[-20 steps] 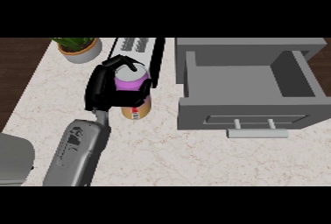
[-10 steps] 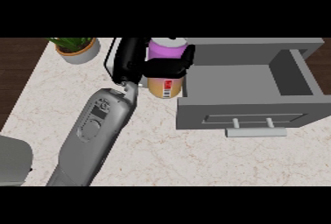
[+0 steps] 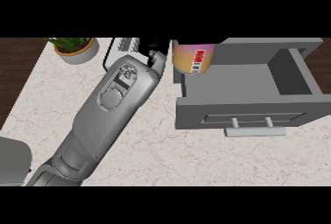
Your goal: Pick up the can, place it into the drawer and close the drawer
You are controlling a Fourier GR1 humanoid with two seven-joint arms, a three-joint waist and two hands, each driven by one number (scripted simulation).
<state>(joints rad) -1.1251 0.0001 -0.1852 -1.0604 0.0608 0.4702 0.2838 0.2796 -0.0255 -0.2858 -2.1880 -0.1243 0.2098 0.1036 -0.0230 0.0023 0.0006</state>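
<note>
The left hand (image 3: 157,49) is mostly hidden behind its grey forearm (image 3: 113,109) and the view's top edge, fingers curled round the can (image 3: 192,57). Since half a second ago the can has shifted right, over the open drawer's (image 3: 249,85) back left corner. The hand sits just left of it.
</note>
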